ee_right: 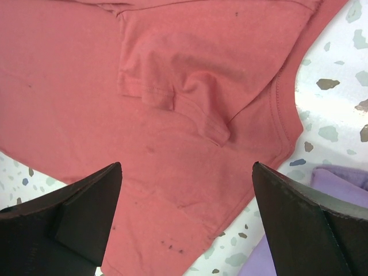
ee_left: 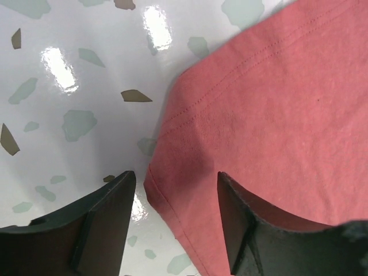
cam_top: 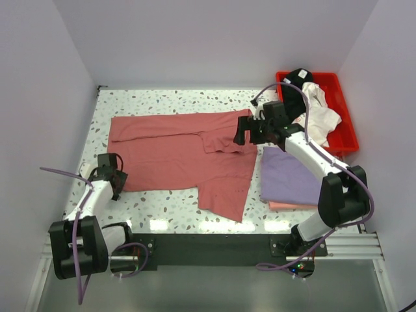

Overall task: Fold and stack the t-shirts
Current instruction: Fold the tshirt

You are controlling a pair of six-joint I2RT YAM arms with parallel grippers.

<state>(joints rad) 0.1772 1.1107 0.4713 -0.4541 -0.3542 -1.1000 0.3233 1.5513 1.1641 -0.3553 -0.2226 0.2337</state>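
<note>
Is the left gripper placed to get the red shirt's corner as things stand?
Probably yes: the left gripper straddles the corner of the red shirt, its jaws apart either side of the hem, and nothing covers that edge.

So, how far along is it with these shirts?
Done: the lavender shirt lies folded on a pale pink one. In hand: the red shirt lies spread out, the left hand straddling its corner, the right hand open above it. Left: white shirt, black shirt, in the tray.

No text, label, brand, number or sign can be read in any view.
</note>
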